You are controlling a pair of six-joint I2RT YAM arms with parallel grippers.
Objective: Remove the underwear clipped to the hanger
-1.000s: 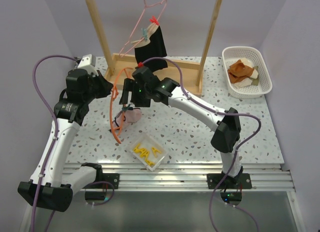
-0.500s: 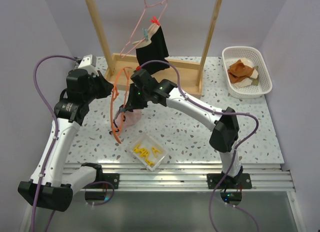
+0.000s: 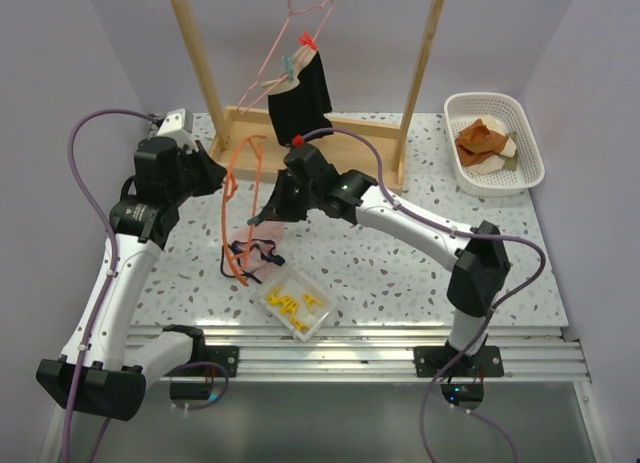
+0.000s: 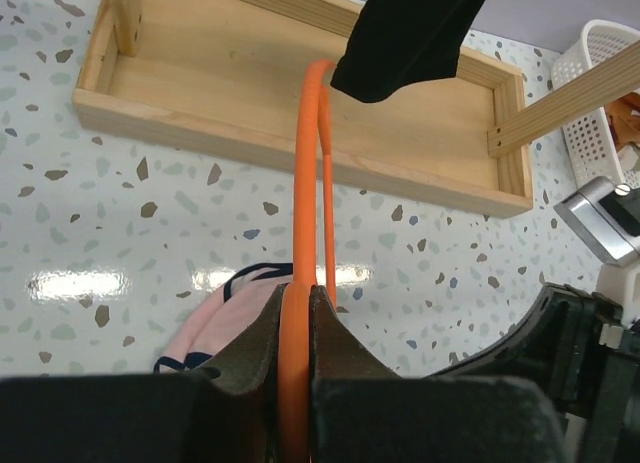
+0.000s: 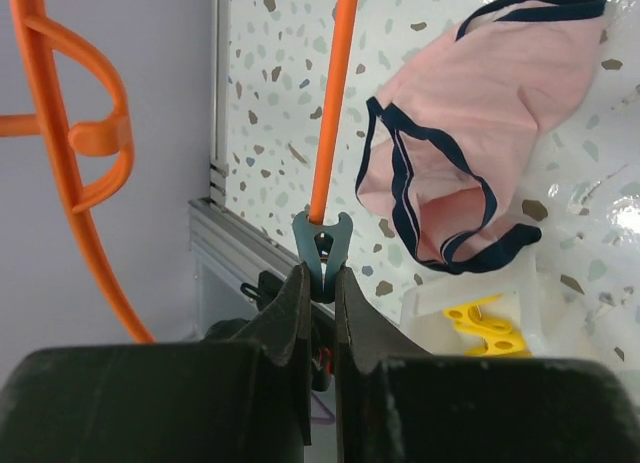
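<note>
Two grips stand over the table: the left gripper is clamped on the orange hanger, and the right gripper is pinched closed on the teal clip fixed to it. Advised: hold the hanger steady, squeeze the clip tails squarely and draw straight off. Beside the hanger, the pink briefs lie slack on the table, their long axis slanting away from the clip and their trimmed openings facing it.
</note>
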